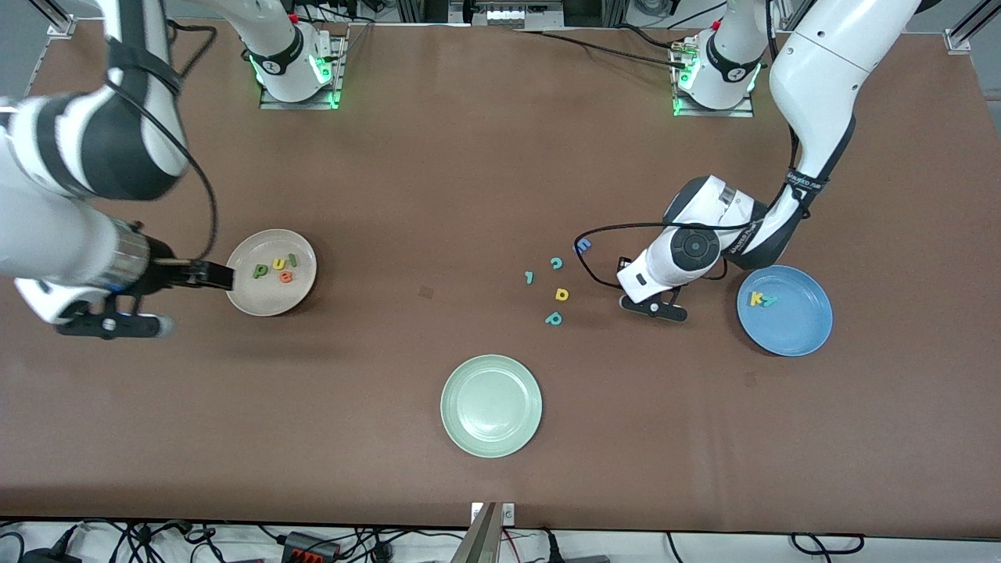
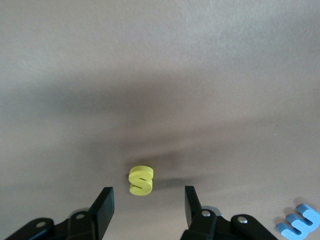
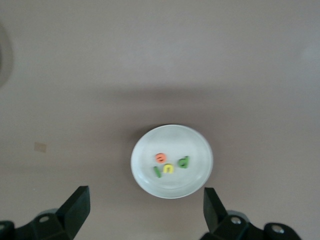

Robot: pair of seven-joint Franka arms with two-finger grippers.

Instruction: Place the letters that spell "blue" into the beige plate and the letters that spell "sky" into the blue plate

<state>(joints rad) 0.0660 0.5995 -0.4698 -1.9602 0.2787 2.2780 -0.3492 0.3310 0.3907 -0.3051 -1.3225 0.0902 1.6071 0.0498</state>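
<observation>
The beige plate [image 1: 244, 291] near the right arm's end holds a green p [image 1: 260, 270], a yellow u [image 1: 277, 264], a green l [image 1: 292, 259] and an orange e [image 1: 286, 276]. My right gripper [image 1: 211, 275] hangs open beside that plate [image 3: 197, 150], nothing between its fingers. The blue plate [image 1: 790, 332] holds a yellow k [image 1: 755, 298] and a teal y [image 1: 769, 300]. My left gripper [image 1: 654, 306] is low over the table beside the blue plate. Its fingers stand apart on either side of a yellow s [image 2: 141, 180] lying on the table, not touching it. The hand hides the s in the front view.
A pale green plate [image 1: 491, 405] sits nearer the front camera at mid-table. Loose letters lie beside the left gripper: teal c [image 1: 556, 263], teal l [image 1: 529, 277], teal p [image 1: 554, 318], a yellow letter [image 1: 561, 294] and a blue blocky letter [image 1: 583, 245] [image 2: 299, 224].
</observation>
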